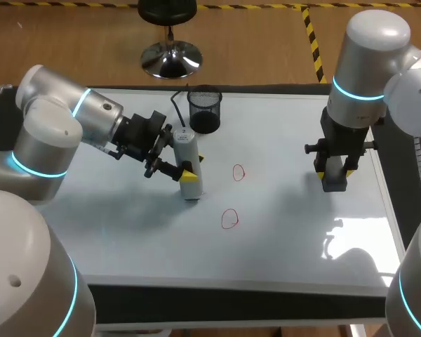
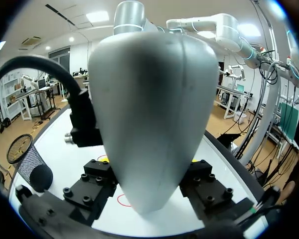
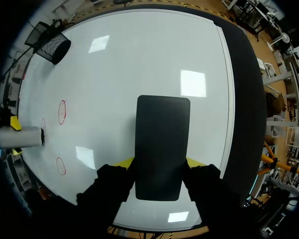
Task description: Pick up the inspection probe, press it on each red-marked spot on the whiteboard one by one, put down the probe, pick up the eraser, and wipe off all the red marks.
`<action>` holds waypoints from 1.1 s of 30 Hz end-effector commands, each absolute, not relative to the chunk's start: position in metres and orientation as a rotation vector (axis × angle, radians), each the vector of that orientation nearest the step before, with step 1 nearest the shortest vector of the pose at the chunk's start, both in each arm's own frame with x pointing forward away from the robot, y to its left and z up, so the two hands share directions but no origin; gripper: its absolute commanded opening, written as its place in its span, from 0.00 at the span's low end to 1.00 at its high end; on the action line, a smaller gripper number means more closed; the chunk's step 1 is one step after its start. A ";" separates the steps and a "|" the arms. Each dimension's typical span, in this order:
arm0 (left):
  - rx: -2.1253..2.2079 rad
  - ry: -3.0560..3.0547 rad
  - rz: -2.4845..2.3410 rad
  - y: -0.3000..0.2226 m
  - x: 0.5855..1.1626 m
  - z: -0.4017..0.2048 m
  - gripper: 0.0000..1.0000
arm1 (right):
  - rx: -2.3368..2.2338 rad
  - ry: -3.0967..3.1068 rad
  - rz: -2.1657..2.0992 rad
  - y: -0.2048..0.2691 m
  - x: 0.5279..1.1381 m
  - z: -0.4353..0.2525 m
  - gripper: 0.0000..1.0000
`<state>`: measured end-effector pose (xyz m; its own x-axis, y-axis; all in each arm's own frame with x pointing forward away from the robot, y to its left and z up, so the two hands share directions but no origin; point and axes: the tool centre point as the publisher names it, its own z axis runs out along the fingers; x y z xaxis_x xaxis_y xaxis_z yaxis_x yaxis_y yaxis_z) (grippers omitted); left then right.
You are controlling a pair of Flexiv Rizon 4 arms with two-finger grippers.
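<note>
Currently the left gripper (image 1: 194, 168) is closed on the inspection probe (image 1: 185, 151), its yellow-tipped fingers clamping the pale grey body from two sides. The probe stands on the left-middle of the whiteboard (image 1: 281, 239), just near of a black mesh cup (image 1: 204, 109).

The probe's long axis is close to vertical, leaning only slightly. Its narrow tip points down at the board, and its blunt, labelled end with the cable points up.

In the right wrist view the tip sits at or just beside a small red ring (image 3: 43, 124). Whether it lands exactly inside cannot be told. Two more marks lie to the probe's right: a far red ring (image 1: 238, 172) and a near red ring (image 1: 229, 219).

The right gripper (image 1: 335, 173) is well apart, over the right side of the board. Its fingers are closed on the two long sides of the dark eraser (image 1: 335, 185). The eraser is clear of the board.

The step in hand appears to be probing the marks, though how many are left to visit cannot be told. To do it well:
- The probe should stay upright and be pressed straight down, with the tip centred in the ring.
- It should be lifted clear before it travels, since dragging could smear the ink.
- The eraser arm is best kept out at the right until probing ends.
</note>
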<state>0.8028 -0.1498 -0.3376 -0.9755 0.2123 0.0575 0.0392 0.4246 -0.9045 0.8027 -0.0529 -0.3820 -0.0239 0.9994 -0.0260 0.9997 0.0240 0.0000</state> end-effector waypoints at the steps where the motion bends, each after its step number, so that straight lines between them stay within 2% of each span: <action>1: -0.219 -2.529 1.584 -0.140 0.799 -0.326 0.00 | 2.181 2.237 -0.027 -0.054 0.803 -0.381 0.00; 33: -0.194 -2.622 1.620 -0.080 0.800 -0.306 0.00 | 2.181 2.237 -0.027 -0.054 0.803 -0.381 0.00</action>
